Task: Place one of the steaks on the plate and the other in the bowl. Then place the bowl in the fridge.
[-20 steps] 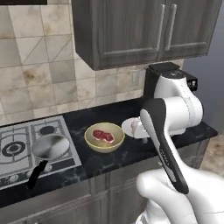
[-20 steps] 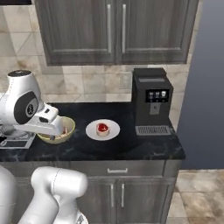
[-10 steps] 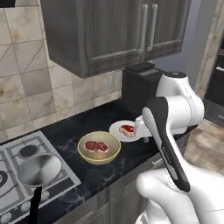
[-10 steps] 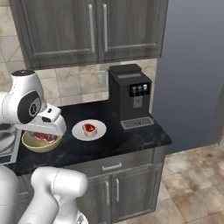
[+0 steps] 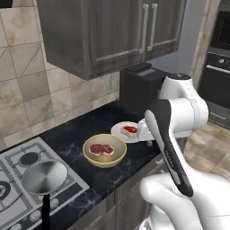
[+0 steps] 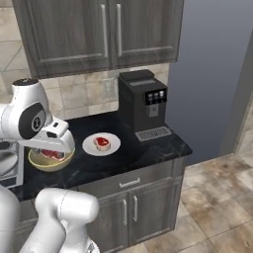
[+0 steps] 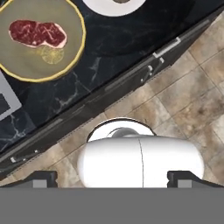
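Note:
A pale yellow bowl (image 5: 106, 162) stands on the dark counter and holds one red steak (image 5: 102, 149). Right beside it a small white plate (image 5: 117, 131) carries the other steak (image 5: 130, 130). In the right base view my gripper (image 6: 51, 148) overlaps the bowl (image 6: 47, 164), but it hangs out in front of the counter. In the hand view my gripper (image 7: 113, 179) is open, its tips wide apart with nothing between them. There the bowl (image 7: 26, 61) with its steak (image 7: 38, 33) lies at the upper left and the plate (image 7: 109, 8) at the top. The fridge's flat grey side (image 6: 217, 74) rises at the right.
A black coffee machine (image 6: 143, 104) stands on the counter between the plate and the fridge. A grey pan (image 5: 45, 177) sits on the stove to the left of the bowl. Dark cabinets hang overhead, a black wall oven (image 5: 218, 67) is at the far right, and tiled floor lies before the counter.
The base has turned and driven, so the whole scene has shifted in both base views. Bowl, plate and steaks stay in place on the counter. The gripper stays open.

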